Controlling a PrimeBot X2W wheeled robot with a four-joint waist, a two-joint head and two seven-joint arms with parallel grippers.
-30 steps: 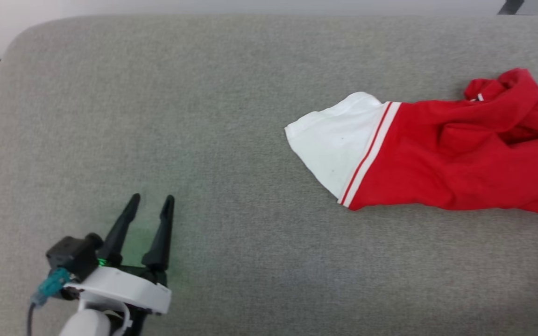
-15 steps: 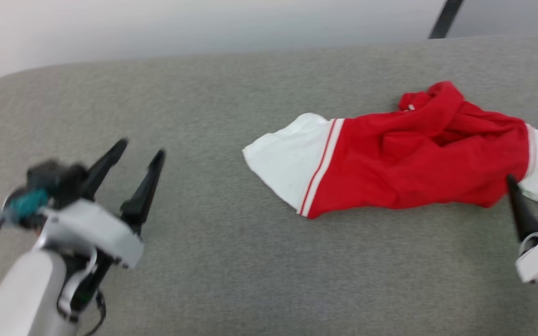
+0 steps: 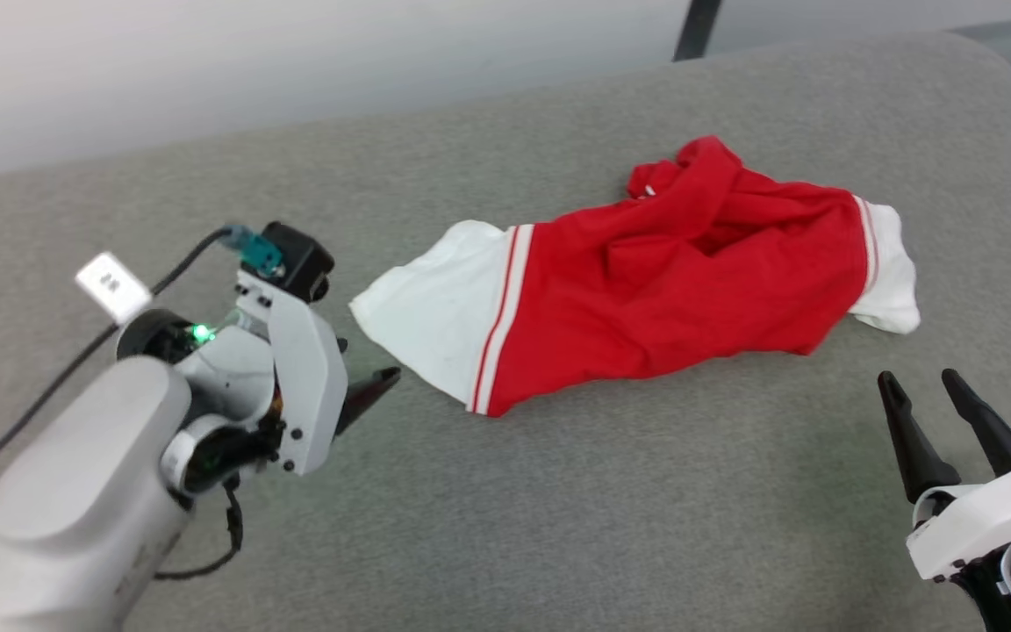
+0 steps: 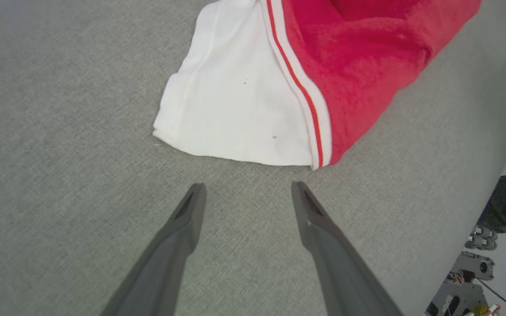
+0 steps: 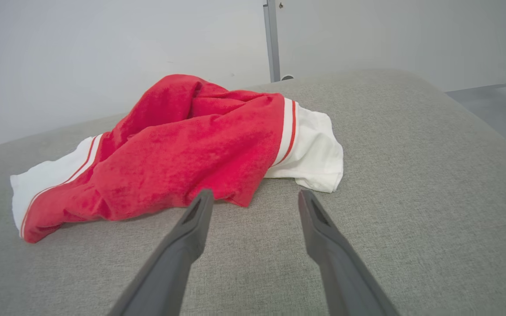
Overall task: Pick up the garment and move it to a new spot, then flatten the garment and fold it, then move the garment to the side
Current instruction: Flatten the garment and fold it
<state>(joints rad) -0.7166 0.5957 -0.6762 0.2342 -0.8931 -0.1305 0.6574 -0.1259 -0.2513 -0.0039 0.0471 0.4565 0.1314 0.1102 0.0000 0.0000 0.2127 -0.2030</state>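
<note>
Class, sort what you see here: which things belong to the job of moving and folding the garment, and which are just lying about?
Belongs to the job:
garment, crumpled
left end effector, open, not touching it
right end effector, open

Just there:
grey padded surface underneath
post behind it
white tag on the left arm's cable

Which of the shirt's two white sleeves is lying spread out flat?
The left sleeve of the garment: broad and flat. The right sleeve is bunched up small.
</note>
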